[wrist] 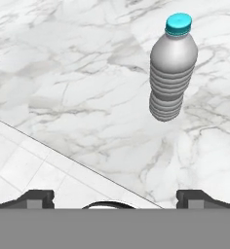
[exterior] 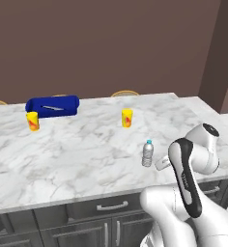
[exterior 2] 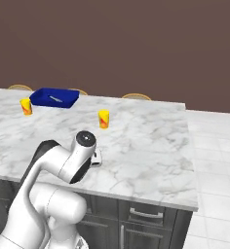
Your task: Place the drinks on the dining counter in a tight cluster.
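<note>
A small clear water bottle [exterior: 147, 153] with a blue cap stands upright on the white marble dining counter [exterior: 77, 159], near its front right part. My gripper [exterior: 160, 164] hovers just right of the bottle, a short gap away. In the hand view the bottle [wrist: 173, 73] stands ahead and to the upper right. The gripper [wrist: 117, 199] is open, its dark fingertips [wrist: 36, 198] set wide apart with nothing between them. The counter [wrist: 87, 73] has its edge running diagonally below.
Two short yellow cups [exterior: 33, 120] [exterior: 127, 117] stand farther back on the counter, and a blue tray [exterior: 53, 106] lies at the back left. Chair backs [exterior: 124, 93] peek over the far edge. Tiled floor [exterior 2: 214, 146] lies right of the island.
</note>
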Controlling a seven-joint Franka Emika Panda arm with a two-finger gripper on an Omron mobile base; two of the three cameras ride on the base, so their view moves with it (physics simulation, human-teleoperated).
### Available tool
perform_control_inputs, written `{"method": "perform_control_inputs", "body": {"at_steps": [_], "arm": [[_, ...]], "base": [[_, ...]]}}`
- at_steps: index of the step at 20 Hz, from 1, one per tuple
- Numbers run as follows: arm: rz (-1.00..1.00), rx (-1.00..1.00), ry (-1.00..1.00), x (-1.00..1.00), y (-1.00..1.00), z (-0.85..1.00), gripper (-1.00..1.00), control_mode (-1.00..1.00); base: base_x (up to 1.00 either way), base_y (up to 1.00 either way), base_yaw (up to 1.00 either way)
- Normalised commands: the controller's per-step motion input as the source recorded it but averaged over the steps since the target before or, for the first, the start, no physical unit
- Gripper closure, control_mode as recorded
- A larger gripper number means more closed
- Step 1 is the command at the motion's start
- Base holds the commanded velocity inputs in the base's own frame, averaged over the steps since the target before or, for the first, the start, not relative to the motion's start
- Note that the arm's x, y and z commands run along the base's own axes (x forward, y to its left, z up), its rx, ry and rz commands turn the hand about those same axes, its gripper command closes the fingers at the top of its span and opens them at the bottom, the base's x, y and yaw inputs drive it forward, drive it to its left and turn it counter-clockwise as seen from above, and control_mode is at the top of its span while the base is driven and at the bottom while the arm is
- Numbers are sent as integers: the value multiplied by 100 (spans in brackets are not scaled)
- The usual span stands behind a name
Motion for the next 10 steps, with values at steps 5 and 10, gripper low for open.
{"method": "perform_control_inputs", "body": {"at_steps": [5, 10], "arm": [[0, 0, 0, 0, 0, 0, -100, -100], [0, 0, 0, -3, 0, 0, -100, 100]], "base": [[0, 0, 0], [-22, 3, 0]]}}
